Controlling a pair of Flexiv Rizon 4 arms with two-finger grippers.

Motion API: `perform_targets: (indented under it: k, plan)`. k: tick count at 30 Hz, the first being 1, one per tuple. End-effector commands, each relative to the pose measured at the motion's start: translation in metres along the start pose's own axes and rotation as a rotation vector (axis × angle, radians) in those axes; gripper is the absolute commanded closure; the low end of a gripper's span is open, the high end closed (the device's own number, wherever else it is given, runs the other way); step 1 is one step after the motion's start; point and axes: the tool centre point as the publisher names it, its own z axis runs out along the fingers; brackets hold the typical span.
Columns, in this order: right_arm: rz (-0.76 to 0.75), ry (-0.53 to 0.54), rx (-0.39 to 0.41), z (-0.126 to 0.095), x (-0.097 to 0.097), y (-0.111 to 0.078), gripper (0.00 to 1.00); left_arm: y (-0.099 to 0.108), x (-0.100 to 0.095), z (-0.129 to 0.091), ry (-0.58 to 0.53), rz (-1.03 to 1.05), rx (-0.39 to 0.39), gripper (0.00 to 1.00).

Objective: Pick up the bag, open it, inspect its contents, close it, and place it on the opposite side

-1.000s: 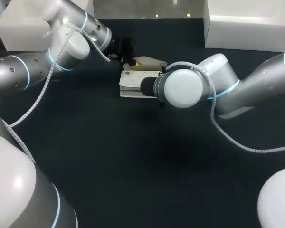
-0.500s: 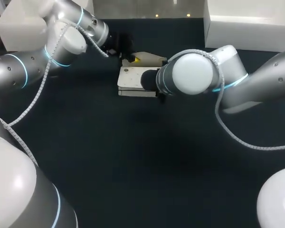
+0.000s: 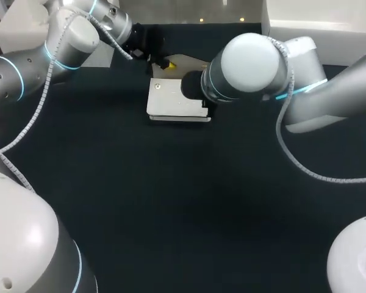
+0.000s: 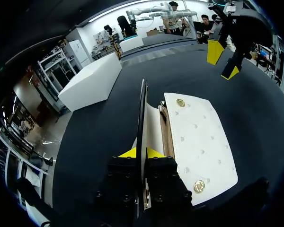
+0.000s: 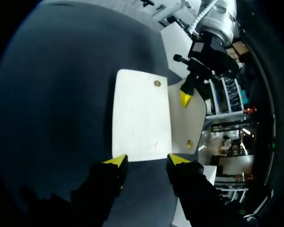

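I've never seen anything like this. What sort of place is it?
Probably a robotics test lab. At a dark table, a robot's left end effector pinches the flap of a white bag while its right end effector hangs open at the bag's edge. White boxes stand at the table's far corners.

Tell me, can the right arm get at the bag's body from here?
Probably yes. The right gripper is open, with the bag just ahead of its fingers and nothing between them. The left gripper pinches only the raised flap, off to one side.
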Motion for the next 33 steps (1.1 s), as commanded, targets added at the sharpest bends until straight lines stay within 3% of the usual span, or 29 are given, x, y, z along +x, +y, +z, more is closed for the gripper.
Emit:
perform_targets:
  k: [1, 12, 24, 33]
  plan:
    - [-0.002, 0.022, 0.026, -0.006, -0.007, 0.008, 1.0, -0.007, 0.009, -0.014, -0.011, -0.002, -0.008, 1.0]
    - [0.019, 0.11, 0.019, -0.007, -0.023, 0.017, 1.0, -0.016, 0.017, -0.028, -0.039, -0.001, -0.025, 1.0]
    - [0.019, 0.11, 0.019, -0.007, -0.023, 0.017, 1.0, -0.016, 0.017, -0.028, -0.039, -0.001, -0.025, 1.0]
    - [-0.021, 0.083, 0.03, 0.016, -0.05, 0.025, 1.0, -0.028, 0.021, -0.043, -0.037, 0.007, -0.041, 1.0]
